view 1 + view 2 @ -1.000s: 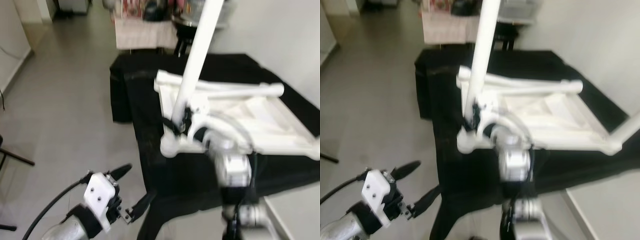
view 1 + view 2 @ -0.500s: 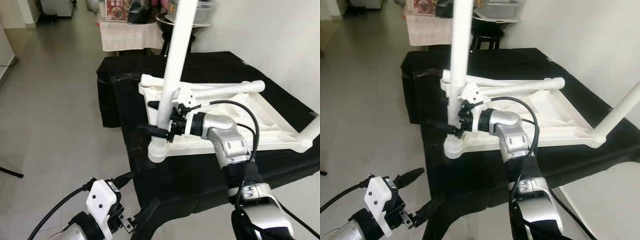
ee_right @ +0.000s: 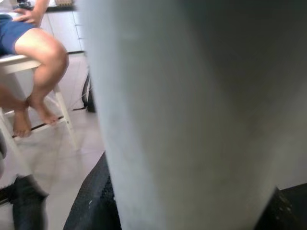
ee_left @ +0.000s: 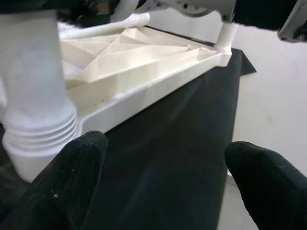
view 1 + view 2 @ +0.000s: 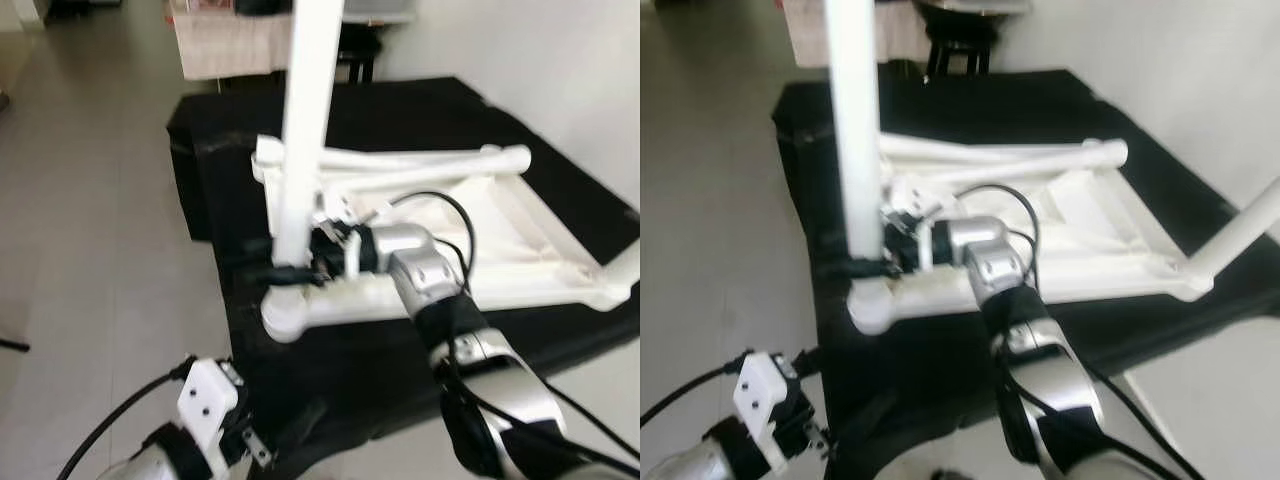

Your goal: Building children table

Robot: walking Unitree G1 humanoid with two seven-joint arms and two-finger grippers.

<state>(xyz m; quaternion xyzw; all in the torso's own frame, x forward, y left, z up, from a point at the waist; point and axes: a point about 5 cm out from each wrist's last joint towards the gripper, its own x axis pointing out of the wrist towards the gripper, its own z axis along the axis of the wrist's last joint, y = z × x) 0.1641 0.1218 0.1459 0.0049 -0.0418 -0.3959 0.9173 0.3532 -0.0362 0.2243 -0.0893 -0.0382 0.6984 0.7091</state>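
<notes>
The white table frame (image 5: 470,260) is laid upside down on a black cloth (image 5: 400,110). One white leg (image 5: 300,140) is stood upright in its near corner socket and is grasped low down by the right gripper (image 5: 290,258). The left gripper (image 4: 163,187) is held unclenched just before that corner, touching nothing. A seated person's legs (image 3: 36,72) are seen behind.

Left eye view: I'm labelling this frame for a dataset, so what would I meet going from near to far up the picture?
Left gripper → corner socket of the upturned white table top → right gripper clamped on the upright white leg → far black cloth → cloth-draped table.
</notes>
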